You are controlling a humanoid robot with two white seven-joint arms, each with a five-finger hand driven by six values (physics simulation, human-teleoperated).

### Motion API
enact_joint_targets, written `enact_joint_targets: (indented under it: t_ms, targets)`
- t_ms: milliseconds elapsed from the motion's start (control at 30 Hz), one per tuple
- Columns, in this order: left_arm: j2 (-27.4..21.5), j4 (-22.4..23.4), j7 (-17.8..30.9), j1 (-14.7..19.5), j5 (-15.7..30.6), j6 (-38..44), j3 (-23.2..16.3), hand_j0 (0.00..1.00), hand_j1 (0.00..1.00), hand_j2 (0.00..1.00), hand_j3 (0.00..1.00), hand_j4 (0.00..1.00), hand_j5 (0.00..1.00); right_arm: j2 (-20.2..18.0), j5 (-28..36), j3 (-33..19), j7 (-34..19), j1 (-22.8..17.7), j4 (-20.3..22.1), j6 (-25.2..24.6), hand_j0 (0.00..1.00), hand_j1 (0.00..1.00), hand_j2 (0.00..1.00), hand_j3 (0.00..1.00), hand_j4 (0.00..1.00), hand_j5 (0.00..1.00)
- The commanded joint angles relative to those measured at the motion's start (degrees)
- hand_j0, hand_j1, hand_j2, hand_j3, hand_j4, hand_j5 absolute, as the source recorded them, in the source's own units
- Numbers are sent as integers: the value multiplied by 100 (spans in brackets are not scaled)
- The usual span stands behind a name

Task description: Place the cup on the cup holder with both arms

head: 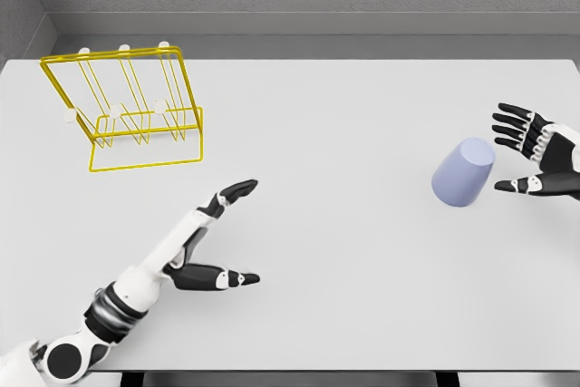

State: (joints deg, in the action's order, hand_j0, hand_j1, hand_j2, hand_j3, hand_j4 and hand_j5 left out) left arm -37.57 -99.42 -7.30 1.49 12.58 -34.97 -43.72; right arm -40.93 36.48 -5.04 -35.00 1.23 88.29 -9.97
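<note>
I see the pale lavender plastic cup (463,172) standing upside down on the white table (344,251), right of centre. My right hand (536,156) sits just beside it, fingers spread and gripping nothing — I can't tell whether the thumb touches the cup. The yellow wire cup holder (131,108) with white-tipped pegs stands at the far left, well apart from the cup. My left hand (213,242) rests low on the table near the front — open, fingers extended, empty.
</note>
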Motion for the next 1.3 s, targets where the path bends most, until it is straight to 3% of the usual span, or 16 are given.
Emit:
enact_joint_targets:
  t_ms: [0, 100, 233, 400, 467, 600, 667, 867, 1267]
  targets:
    - [75, -8, 317, 0, 306, -3, 4, 100, 100, 100, 100, 100, 100, -3, 35, 3, 0, 9, -23, -5, 100, 100, 100, 100, 100, 100]
    - [84, 10, 309, -9, 456, -3, 57, 100, 100, 100, 100, 100, 100, -3, 44, -6, 0, 53, -32, -5, 100, 100, 100, 100, 100, 100]
    - [92, 28, 300, -61, 676, -3, 470, 100, 100, 100, 100, 100, 100, -2, 44, -14, 0, 61, -111, 73, 100, 100, 100, 100, 100, 100]
    - [5, 71, 309, -26, 1300, -3, 514, 100, 100, 100, 100, 100, 100, 50, 35, -6, 0, 17, -251, 750, 100, 100, 100, 100, 100, 100]
    - [-4, 71, 309, -70, 1309, 16, 742, 100, 100, 100, 100, 100, 100, 68, 26, 12, 0, 0, -357, 1014, 100, 100, 100, 100, 100, 100]
    - [-22, 71, 309, -61, 1247, 649, 769, 100, 100, 100, 100, 100, 100, 147, -158, 12, 0, -18, -436, 1014, 100, 100, 100, 100, 100, 100]
    - [-13, 71, 309, -79, 1212, 658, 760, 100, 100, 100, 100, 100, 100, 226, -563, 21, 0, 0, -480, 1023, 100, 100, 100, 100, 100, 100]
    - [5, 71, 317, -105, 1221, 1010, 707, 100, 100, 100, 100, 100, 100, 419, -572, 21, 0, 0, -506, 1181, 100, 100, 100, 100, 100, 100]
    - [-242, -8, 326, -141, 1221, 1739, 777, 100, 100, 100, 100, 100, 100, 525, -607, -6, 0, 26, -954, 1427, 100, 100, 100, 100, 100, 100]
